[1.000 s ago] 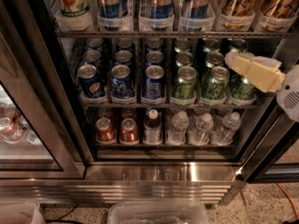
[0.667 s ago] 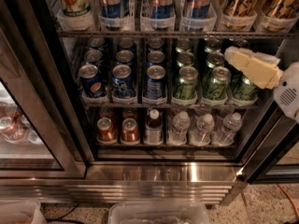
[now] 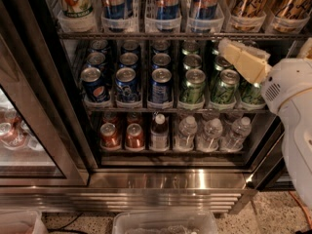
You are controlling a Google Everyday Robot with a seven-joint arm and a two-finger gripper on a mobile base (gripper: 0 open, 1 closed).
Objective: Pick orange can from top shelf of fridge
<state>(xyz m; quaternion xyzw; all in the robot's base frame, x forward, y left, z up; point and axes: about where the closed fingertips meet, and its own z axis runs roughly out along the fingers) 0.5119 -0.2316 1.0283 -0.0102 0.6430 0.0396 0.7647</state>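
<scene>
The fridge (image 3: 170, 180) stands open in front of me, with a stainless-steel base. The top shelf (image 3: 146, 34) is a wire rack along the upper edge of the view, holding clear trays of tall blue-silver cans (image 3: 167, 1). Two orange cans with dark diagonal streaks (image 3: 247, 1) stand in trays at its right end, their tops cut off by the frame. My cream gripper (image 3: 227, 48) reaches in from the right, just below the top shelf's front wire and under the orange cans, in front of the green cans. It holds nothing.
The middle rack holds blue cans (image 3: 127, 82) and green cans (image 3: 193, 84). The lower rack holds small red-brown cans (image 3: 122, 135) and water bottles (image 3: 209, 133). The glass door (image 3: 29, 130) hangs open at right. Clear plastic bins (image 3: 165, 223) sit on the floor.
My gripper has moved up and to the left, from in front of the green cans toward the top shelf's front wire. The cans have not moved.
</scene>
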